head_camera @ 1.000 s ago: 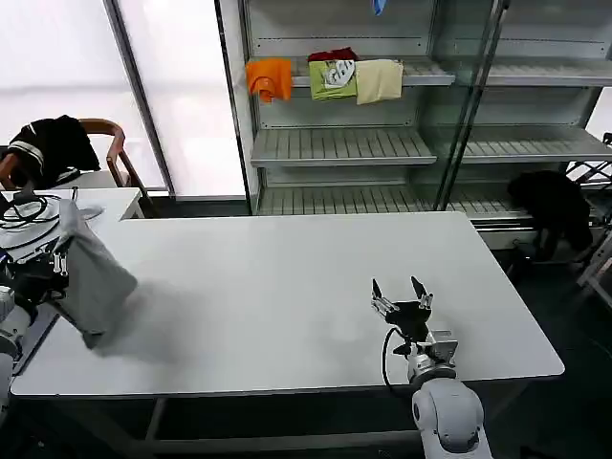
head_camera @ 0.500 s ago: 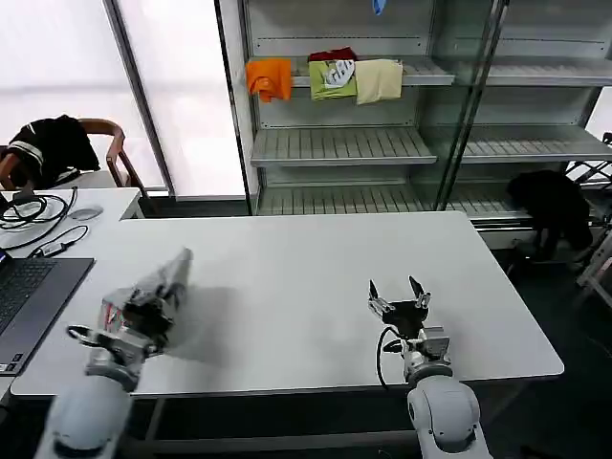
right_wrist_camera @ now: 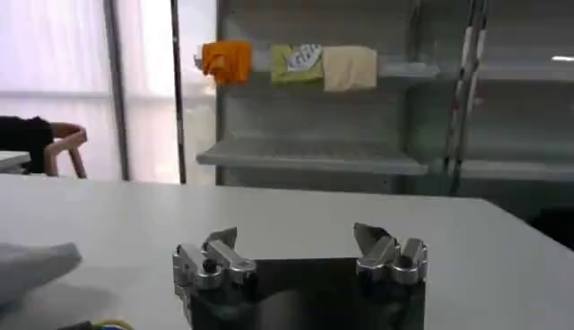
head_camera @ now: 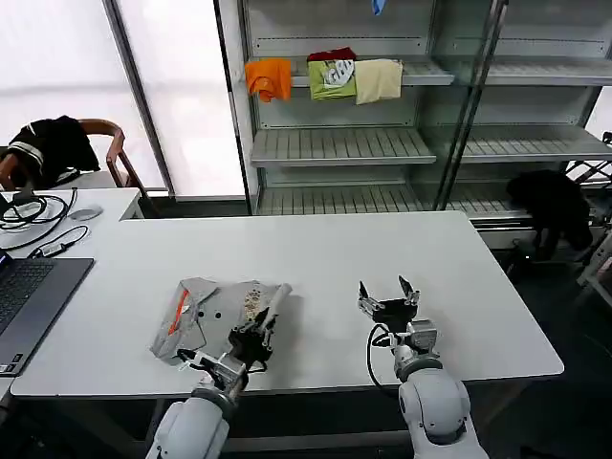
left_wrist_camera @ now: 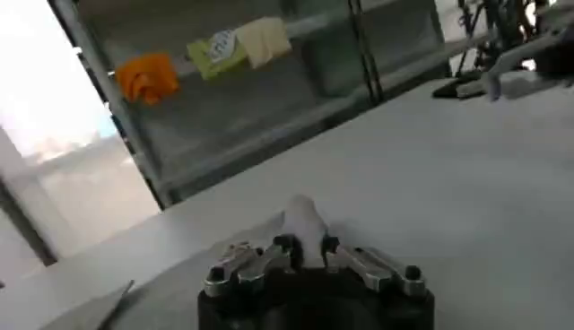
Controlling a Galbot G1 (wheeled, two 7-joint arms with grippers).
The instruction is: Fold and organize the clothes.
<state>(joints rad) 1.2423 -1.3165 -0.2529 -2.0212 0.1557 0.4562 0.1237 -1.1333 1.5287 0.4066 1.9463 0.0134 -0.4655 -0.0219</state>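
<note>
Crumpled grey shirt on the white table, near the front edge on the left, orange placket strip and small chest print facing up; one fold of it pinched between the closed fingers of the left gripper at the shirt's right end. Right gripper well apart to the right, low over bare tabletop, fingers spread and holding nothing. Orange, green and cream folded garments on the upper rack shelf behind; print on the green one unreadable
</note>
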